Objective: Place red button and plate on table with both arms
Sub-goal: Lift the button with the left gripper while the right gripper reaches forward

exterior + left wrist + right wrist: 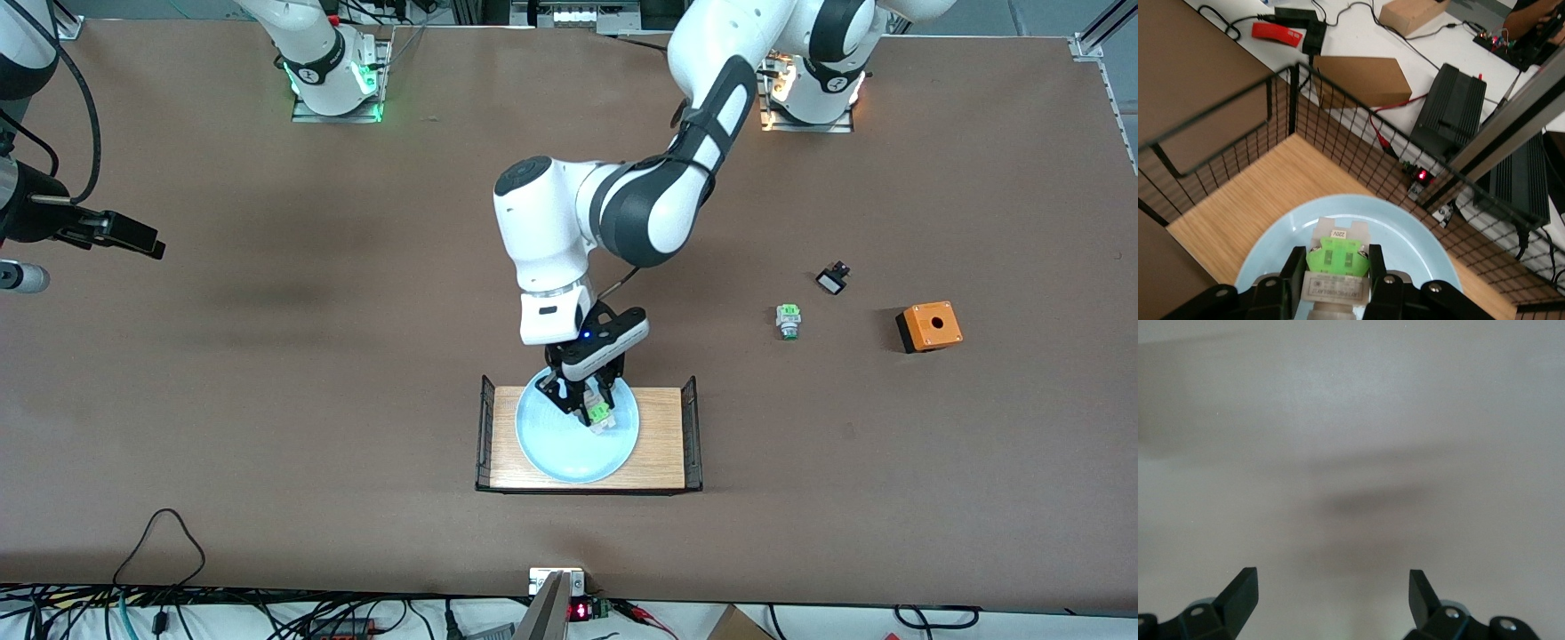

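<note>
The pale blue plate (556, 444) lies on a small wooden tray (665, 444) with black wire ends. My left gripper (597, 411) is over the plate and shut on the button part (601, 415). In the left wrist view my left gripper (1336, 259) holds the part's bright green block (1338, 252) and whitish-grey body over the plate (1415, 243); its red cap is hidden. I cannot tell if the part touches the plate. My right gripper (133, 236) waits open and empty above bare table (267, 373) at the right arm's end, and in the right wrist view my right gripper (1333, 585) shows only tabletop.
A green-capped, silver-ended part (788, 321), a small black part (833, 279) and an orange box with a hole (928, 326) lie toward the left arm's end. The tray's wire ends (1338, 113) rise beside the plate. Cables and power supplies lie past the table's near edge.
</note>
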Robot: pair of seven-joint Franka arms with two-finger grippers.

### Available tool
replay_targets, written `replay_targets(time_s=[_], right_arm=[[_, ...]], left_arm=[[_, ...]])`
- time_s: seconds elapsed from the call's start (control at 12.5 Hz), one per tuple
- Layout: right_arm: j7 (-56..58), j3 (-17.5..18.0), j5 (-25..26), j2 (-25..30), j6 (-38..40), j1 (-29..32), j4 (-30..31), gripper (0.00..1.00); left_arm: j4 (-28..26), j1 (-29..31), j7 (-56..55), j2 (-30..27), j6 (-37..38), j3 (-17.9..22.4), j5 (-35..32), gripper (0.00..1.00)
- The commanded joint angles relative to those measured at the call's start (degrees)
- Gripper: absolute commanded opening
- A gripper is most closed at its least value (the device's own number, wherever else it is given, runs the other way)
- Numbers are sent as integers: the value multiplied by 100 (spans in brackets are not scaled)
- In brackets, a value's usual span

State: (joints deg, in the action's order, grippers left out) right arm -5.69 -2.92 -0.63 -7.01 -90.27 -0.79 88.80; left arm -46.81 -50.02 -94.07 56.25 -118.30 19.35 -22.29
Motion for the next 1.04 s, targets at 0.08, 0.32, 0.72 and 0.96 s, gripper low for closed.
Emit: replay_targets(time_s=[0.08, 0.32, 0.72, 0.96], right_arm=[[-352, 29, -25, -28, 114, -96, -99, 100], [-1422, 29, -287, -28, 106, -473, -126, 100], [-3847, 29, -1124, -159, -34, -1245, -152, 100], [-5202, 29, -1115, -423, -832, -2071, -205, 100]], left_arm=[[-65, 255, 536, -526, 316, -36, 258, 1], [-205, 597, 1581, -913, 571, -10, 971, 1], [-1187, 1379, 3329, -1546, 721, -19, 1499, 1], [-1532, 1836, 4561, -1609, 703, -28, 1763, 1]])
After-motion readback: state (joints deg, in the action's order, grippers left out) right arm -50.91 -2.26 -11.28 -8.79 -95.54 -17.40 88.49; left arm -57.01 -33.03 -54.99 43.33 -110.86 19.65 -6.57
